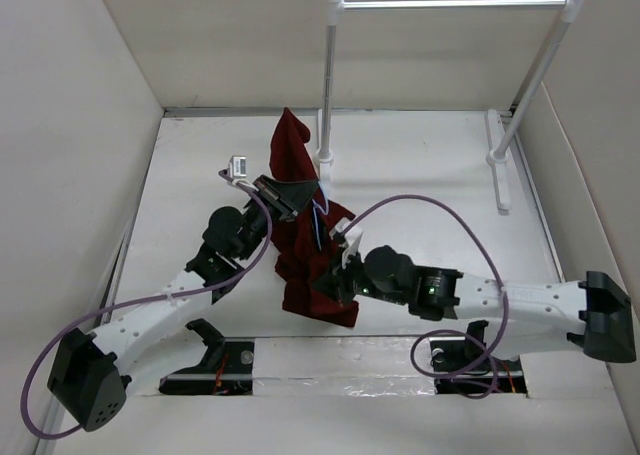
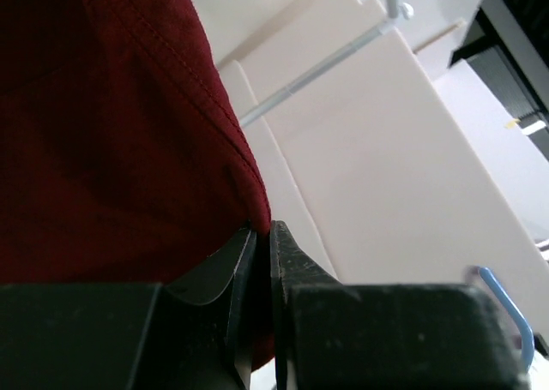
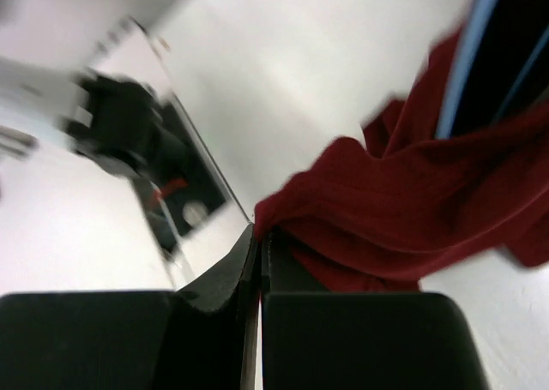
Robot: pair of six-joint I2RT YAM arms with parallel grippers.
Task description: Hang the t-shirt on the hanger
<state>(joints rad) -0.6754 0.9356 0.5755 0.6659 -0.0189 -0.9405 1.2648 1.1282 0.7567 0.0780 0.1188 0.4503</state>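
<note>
The maroon t-shirt (image 1: 296, 160) hangs bunched between my two grippers above the table's middle. Its top corner rises toward the rack and its lower part (image 1: 318, 300) droops to the table. My left gripper (image 1: 291, 198) is shut on a hemmed edge of the t-shirt (image 2: 129, 133), with cloth pinched between the jaws. My right gripper (image 1: 336, 263) is shut on another fold of the t-shirt (image 3: 412, 210). A short piece of the light-blue wire hanger (image 1: 320, 222) shows inside the cloth. It also shows in the right wrist view (image 3: 467, 60) and the left wrist view (image 2: 508, 309). The rest of the hanger is hidden.
A tall white rack with a metal rail (image 1: 450, 3) stands at the back right, and its near post (image 1: 328, 95) is close behind the shirt. White walls (image 1: 80, 125) enclose the table on the left, back and right. Purple cables (image 1: 430, 207) loop over both arms.
</note>
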